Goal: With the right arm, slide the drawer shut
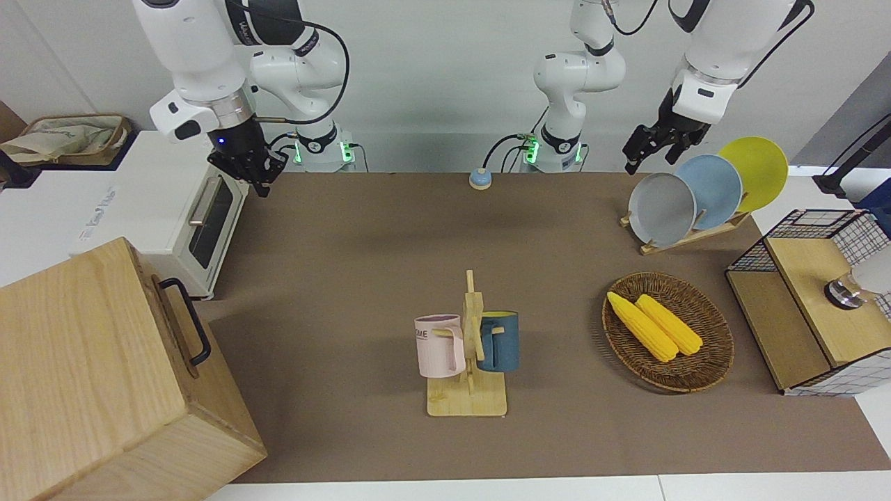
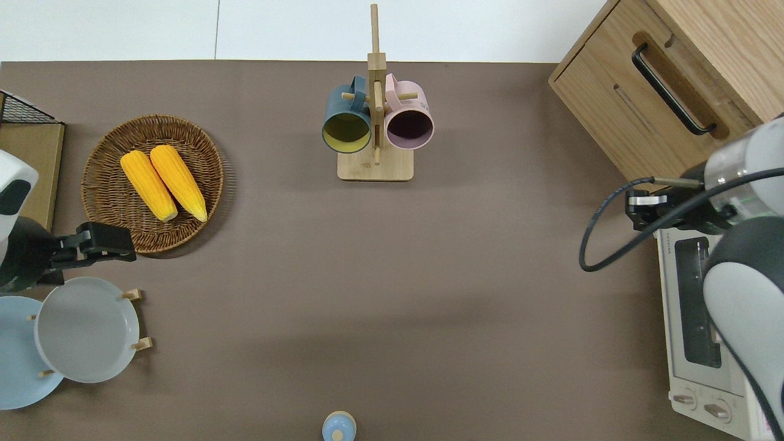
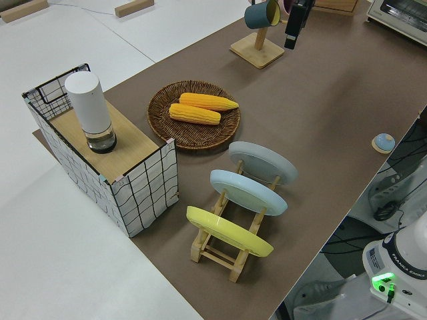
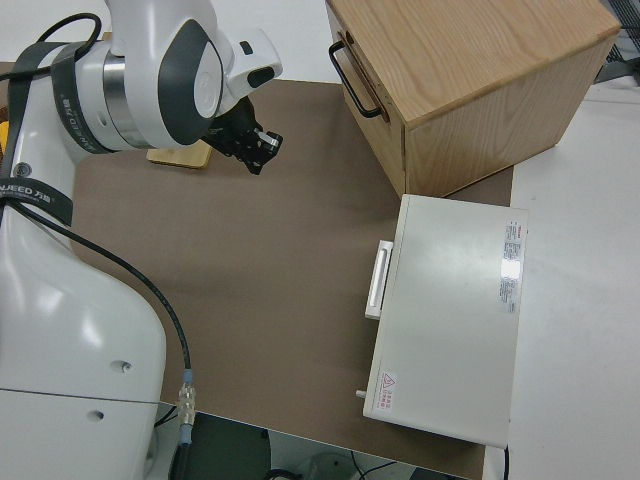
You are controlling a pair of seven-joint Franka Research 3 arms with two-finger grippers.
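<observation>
The drawer (image 1: 182, 327) sits flush in the big wooden box (image 1: 76, 369) at the right arm's end of the table. Its black loop handle (image 2: 672, 89) is free; it also shows in the right side view (image 4: 358, 72). My right gripper (image 2: 634, 208) is up in the air, holding nothing. It is over the brown mat beside the white oven's corner (image 2: 664, 242), nearer to the robots than the box and apart from the handle. It also shows in the front view (image 1: 256, 177) and the right side view (image 4: 262, 150). My left arm is parked, its gripper (image 1: 647, 156) open and empty.
The white oven (image 1: 209, 223) stands beside the box, nearer to the robots. A mug stand (image 1: 468, 362) with a pink and a blue mug is mid-table. A basket of corn (image 1: 668, 332), a plate rack (image 1: 696, 195) and a wire crate (image 1: 807, 306) are toward the left arm's end.
</observation>
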